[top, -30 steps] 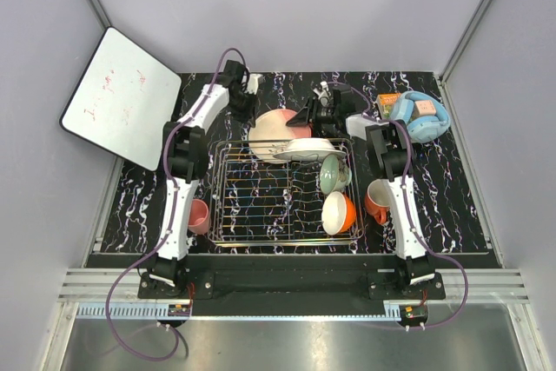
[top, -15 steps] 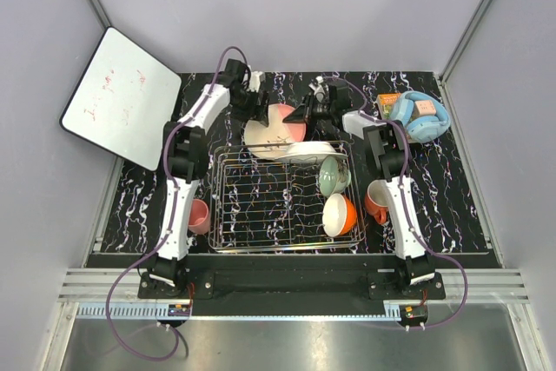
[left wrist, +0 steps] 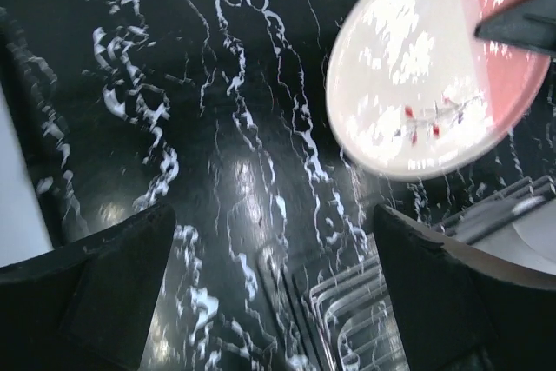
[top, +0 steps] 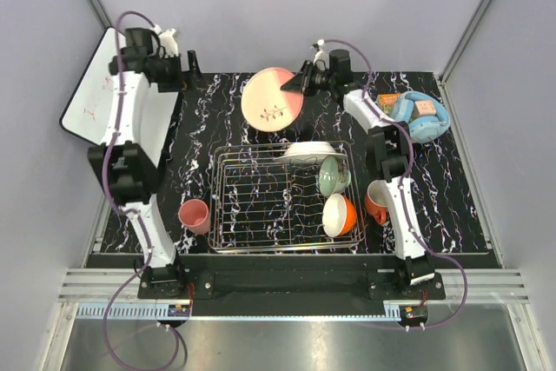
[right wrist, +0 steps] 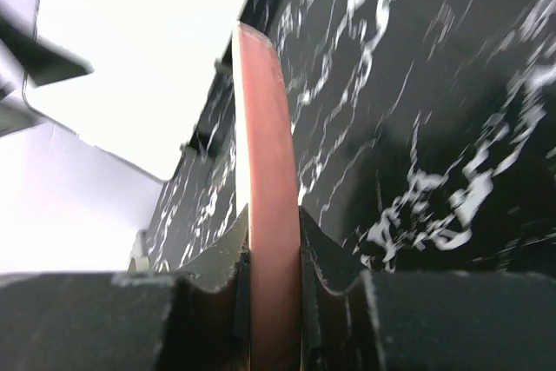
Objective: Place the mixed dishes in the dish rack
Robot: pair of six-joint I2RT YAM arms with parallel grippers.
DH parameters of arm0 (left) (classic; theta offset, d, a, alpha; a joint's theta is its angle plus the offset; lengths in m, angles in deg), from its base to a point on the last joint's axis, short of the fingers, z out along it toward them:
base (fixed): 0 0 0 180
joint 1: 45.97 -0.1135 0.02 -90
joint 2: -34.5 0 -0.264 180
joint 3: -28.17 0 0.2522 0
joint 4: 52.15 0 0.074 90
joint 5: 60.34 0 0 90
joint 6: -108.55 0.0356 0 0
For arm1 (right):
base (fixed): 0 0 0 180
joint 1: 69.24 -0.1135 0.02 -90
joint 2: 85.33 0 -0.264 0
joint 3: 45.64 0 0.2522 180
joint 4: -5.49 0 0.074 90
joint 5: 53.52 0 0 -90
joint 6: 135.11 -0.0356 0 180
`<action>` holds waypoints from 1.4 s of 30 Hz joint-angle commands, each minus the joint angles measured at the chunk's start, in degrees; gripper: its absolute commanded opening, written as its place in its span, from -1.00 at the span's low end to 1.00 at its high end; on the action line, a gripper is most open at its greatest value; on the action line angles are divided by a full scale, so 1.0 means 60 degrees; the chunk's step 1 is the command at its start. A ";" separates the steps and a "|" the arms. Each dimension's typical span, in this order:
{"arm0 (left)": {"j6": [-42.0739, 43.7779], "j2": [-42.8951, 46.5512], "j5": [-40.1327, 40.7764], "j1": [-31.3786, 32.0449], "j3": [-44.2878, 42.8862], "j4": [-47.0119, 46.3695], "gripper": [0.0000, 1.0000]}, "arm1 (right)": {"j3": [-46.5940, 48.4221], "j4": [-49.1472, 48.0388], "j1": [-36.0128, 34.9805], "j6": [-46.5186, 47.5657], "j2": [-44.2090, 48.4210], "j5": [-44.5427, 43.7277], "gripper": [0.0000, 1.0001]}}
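My right gripper (top: 300, 84) is shut on the right rim of the pink plate (top: 272, 100), holding it tilted in the air behind the dish rack (top: 261, 197). In the right wrist view the plate's edge (right wrist: 265, 171) stands clamped between both jaws of that gripper (right wrist: 274, 241). My left gripper (top: 189, 67) is open and empty at the far left; its view (left wrist: 274, 301) shows the plate (left wrist: 434, 67) well apart. The white plate (top: 308, 152), mint-green bowl (top: 333, 174) and orange bowl (top: 339, 213) sit in the rack. The pink cup (top: 194, 215) and orange mug (top: 376, 200) stand beside it.
A white board (top: 87, 102) leans at the far left, under the left arm. Light-blue headphones (top: 420, 115) lie at the back right. The rack's left half holds nothing. Grey walls close in on three sides.
My left gripper opened, moved away from the pink plate and swung up and far left. My right gripper lifted the plate up and back, away from the rack.
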 commanded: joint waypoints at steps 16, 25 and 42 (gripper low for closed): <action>0.2609 0.2698 -0.0493 0.1667 0.3893 0.1786 0.98 | -0.3123 0.1935 0.0599 0.3770 0.8804 -0.1409 -1.00; 0.3649 0.3373 0.0560 0.2796 0.4742 0.1919 0.98 | -0.6946 0.2419 0.0555 0.5321 1.3547 -0.1072 -1.00; 0.3781 0.1908 0.2320 0.3338 0.3629 0.1538 0.98 | -0.9498 0.5068 0.0263 0.9144 1.6322 0.0039 -1.00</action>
